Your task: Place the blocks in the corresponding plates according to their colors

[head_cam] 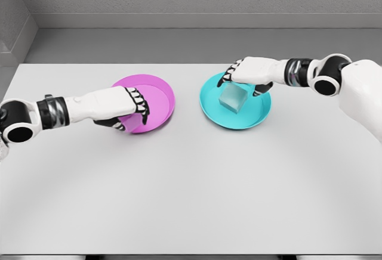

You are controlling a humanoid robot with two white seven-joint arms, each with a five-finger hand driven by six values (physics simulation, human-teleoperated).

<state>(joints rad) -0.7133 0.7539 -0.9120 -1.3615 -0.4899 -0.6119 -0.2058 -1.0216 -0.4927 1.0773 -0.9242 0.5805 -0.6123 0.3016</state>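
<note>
A pink plate (156,93) lies left of the table's middle and a cyan plate (253,117) lies to its right. My left hand (132,112) hovers over the pink plate's near left rim. Its fingers and thumb are curled around a pink block (135,123), which is mostly hidden and hard to tell from the plate. A pale cyan block (233,98) stands inside the cyan plate. My right hand (243,81) is just above and behind it, with the fingers spread to the block's left and the thumb to its right.
The plates sit side by side on a white table (191,188), with a narrow gap between them. A grey wall and ledge run behind the table's far edge.
</note>
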